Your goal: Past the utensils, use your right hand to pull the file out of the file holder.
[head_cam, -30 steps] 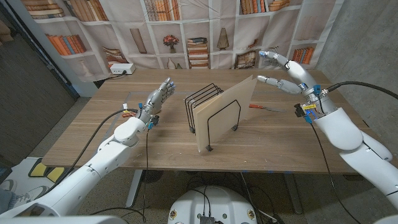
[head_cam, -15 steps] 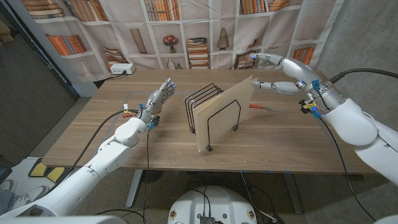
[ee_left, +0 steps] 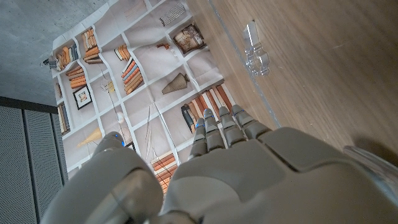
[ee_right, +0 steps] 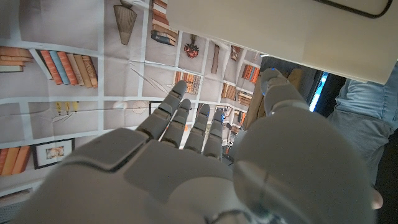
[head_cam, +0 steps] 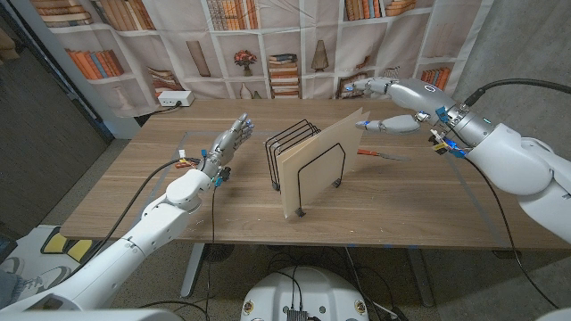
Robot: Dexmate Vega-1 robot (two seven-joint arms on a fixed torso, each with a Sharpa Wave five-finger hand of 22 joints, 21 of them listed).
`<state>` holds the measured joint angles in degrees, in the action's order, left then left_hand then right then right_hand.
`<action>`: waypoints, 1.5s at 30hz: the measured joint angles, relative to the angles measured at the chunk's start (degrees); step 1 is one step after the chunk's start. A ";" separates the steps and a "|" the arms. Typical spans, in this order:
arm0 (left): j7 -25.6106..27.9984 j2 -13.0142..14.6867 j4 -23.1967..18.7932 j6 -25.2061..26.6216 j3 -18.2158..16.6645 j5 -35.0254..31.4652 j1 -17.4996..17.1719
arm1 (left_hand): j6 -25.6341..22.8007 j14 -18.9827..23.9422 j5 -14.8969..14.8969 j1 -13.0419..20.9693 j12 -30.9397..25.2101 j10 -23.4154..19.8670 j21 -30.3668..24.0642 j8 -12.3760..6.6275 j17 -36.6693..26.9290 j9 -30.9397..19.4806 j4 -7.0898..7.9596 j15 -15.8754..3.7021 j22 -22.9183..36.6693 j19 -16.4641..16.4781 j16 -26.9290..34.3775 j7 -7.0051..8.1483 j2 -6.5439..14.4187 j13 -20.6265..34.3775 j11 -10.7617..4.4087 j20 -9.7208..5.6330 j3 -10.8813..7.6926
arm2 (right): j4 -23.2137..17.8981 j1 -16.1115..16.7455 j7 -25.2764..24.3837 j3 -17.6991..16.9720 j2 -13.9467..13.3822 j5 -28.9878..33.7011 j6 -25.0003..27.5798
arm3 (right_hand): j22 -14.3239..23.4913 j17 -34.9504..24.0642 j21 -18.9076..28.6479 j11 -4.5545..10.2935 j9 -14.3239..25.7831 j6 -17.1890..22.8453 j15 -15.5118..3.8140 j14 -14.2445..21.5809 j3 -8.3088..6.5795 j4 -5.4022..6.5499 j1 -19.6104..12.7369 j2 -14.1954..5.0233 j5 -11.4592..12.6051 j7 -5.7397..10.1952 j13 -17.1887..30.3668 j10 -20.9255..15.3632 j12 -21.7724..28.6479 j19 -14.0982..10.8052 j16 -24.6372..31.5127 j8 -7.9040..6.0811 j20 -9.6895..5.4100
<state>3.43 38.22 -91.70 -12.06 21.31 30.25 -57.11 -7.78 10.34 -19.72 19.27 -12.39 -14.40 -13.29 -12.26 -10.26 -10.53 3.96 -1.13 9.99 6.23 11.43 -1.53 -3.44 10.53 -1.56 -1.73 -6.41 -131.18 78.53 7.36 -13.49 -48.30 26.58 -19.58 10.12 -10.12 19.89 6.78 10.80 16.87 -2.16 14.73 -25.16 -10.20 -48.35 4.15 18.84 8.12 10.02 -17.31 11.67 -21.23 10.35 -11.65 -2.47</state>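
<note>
My right hand [head_cam: 385, 105] hangs above the table's far right, fingers spread and holding nothing, thumb low and the others arched over it. The file [head_cam: 323, 166] is a tan board leaning in the wire holder [head_cam: 302, 156] at mid-table, and its upper far corner lies between my thumb tip and the fingertips above it, but not touching as far as I can tell. Its long axis runs from roughly 7 o'clock near me up to 1 o'clock at that raised corner, so the corner is the end to take. In the right wrist view the file's pale edge [ee_right: 280, 31] sits just beyond the fingers [ee_right: 186, 121], with open gap between. My right hand is far nearer than my left hand [head_cam: 227, 140], which waits at the holder's 9 o'clock, well apart, fingers together and gripping nothing. The holder has several wire slots; the file sits in a near one, the slots behind it look empty. An orange-handled utensil [head_cam: 378, 154] lies on the table at 5 o'clock from the holder's far end, beneath my right hand. I judge the next move is a short reach, then pinching that corner.
</note>
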 measured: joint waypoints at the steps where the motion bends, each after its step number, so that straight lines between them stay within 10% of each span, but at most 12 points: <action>1: -0.05 0.00 0.00 0.07 0.01 0.00 0.02 | 0.00 0.00 0.00 0.00 0.00 0.00 0.00 0.00 0.00 0.00 0.00 0.00 0.00 0.00 0.00 0.00 0.00 0.00 0.00 0.00 0.00 | -0.27 -0.59 0.20 0.36 -0.43 0.12 0.06 | 0.00 0.00 -0.02 0.00 0.00 -0.11 -0.13 -0.13 0.00 0.00 -0.12 0.12 0.00 0.11 0.00 0.00 0.00 0.00 0.00 0.00 0.00; 45: -1.79 -0.44 1.72 0.40 0.26 2.49 -0.22 | -0.21 0.64 0.00 -0.56 0.39 0.00 0.45 0.22 0.00 -0.27 -0.02 0.64 0.00 -0.01 0.01 -0.22 0.77 0.00 0.03 0.00 0.48 | -3.77 -19.90 13.44 16.45 -12.66 5.23 5.21 | 0.01 -0.02 -2.53 -0.80 0.28 0.32 -0.20 -1.81 -1.10 0.64 -3.13 -0.04 -1.42 0.90 0.00 0.23 -0.23 2.75 -0.17 0.27 0.11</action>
<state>1.64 37.78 -89.98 -11.66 21.58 32.74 -57.32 -7.99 10.98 -19.72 18.71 -12.00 -14.40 -12.84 -12.04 -10.26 -10.80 3.94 -0.48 9.99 6.23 11.43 -1.75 -2.68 10.53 -1.54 -1.73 -5.93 -134.95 58.63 20.81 2.96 -60.95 31.82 -14.37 10.13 -10.14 17.37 5.98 11.08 17.19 -2.36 12.92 -26.25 -9.56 -51.47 4.11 17.43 9.02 10.02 -17.07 11.44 -18.48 10.18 -11.38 -2.35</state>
